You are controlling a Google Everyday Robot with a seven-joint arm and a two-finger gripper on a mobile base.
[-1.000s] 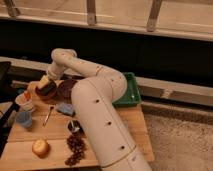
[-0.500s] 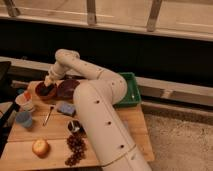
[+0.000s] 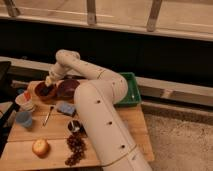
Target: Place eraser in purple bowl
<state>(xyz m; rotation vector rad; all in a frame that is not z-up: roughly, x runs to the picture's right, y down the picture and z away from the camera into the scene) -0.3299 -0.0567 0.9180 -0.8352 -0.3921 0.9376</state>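
Note:
My gripper [image 3: 47, 86] is at the far left of the wooden table, at the end of the white arm. It hangs over the orange-red bowl [image 3: 40, 95]. A small dark shape [image 3: 45, 91] sits right under the gripper, inside that bowl's rim. It may be the eraser, but I cannot tell whether it is held or lying there. The purple bowl [image 3: 68, 88] stands just to the right, touching or nearly touching the orange-red bowl, and partly behind the arm.
A pale blue block [image 3: 65, 108] lies in front of the bowls. A white cup [image 3: 25, 101], a blue cup [image 3: 23, 119], a utensil [image 3: 47, 115], a small metal cup [image 3: 75, 126], grapes [image 3: 74, 148] and a round bun [image 3: 40, 147] are on the table. A green tray [image 3: 130, 91] is at the right.
The gripper has stayed over the orange-red bowl with only a slight shift. The bowls and the other objects have not moved.

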